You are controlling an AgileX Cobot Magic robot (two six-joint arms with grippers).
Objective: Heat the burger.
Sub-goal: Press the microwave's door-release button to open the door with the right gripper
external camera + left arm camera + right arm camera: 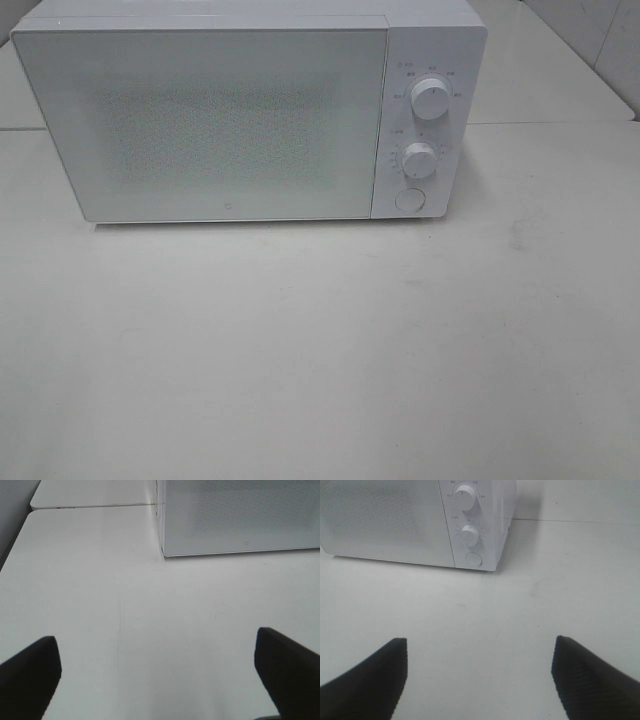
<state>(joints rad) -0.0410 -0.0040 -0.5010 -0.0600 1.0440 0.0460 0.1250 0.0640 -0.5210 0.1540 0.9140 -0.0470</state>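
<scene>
Setting: lab-style test bench staged as kitchen corner. White microwave (210,120), two dials (429,100), stands on plain white tables (320,360) butted together; pale tiles (600,40) beyond table edge.

- Small grey markings ring the microwave's (436,40) upper knob (430,100) and lower knob (420,157); too blurred to read.
- A tiny mark (222,213) low on the door (200,120), possibly a logo, is illegible.
</scene>
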